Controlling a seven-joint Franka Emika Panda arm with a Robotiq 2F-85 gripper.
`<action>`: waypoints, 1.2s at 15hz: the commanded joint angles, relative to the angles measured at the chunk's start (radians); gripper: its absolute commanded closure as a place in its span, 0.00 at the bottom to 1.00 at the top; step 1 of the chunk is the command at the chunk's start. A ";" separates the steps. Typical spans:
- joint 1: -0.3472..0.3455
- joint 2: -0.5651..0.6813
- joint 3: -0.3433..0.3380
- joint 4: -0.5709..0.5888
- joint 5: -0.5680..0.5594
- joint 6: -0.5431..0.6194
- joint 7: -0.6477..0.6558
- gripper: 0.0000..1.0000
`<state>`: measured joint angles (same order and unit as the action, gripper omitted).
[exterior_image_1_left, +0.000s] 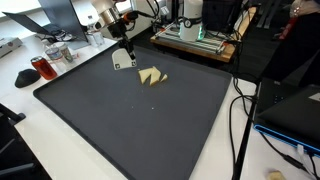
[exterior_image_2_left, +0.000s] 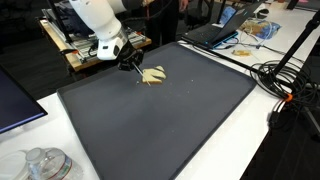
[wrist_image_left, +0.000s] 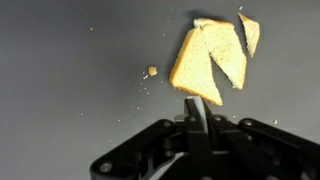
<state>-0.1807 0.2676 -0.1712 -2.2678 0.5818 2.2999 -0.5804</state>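
Several triangular pieces of toasted bread lie together on a dark grey mat; they show in both exterior views. My gripper hovers low over the mat just beside the bread, its tip close to the nearest piece's corner. Its fingers are closed on a thin, pale blade-like tool. The gripper also shows in both exterior views. A loose crumb and fine crumbs lie on the mat next to the bread.
The mat covers most of a white table. A red cup and glass jar stand off the mat. A device on a wooden base, cables, a laptop and glassware surround it.
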 joint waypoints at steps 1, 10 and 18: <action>0.005 0.017 0.035 0.057 -0.127 -0.009 0.141 0.99; 0.113 -0.030 0.071 0.137 -0.497 -0.110 0.521 0.99; 0.206 -0.132 0.104 0.109 -0.692 -0.167 0.790 0.99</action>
<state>-0.0021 0.1935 -0.0779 -2.1320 -0.0280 2.1534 0.0960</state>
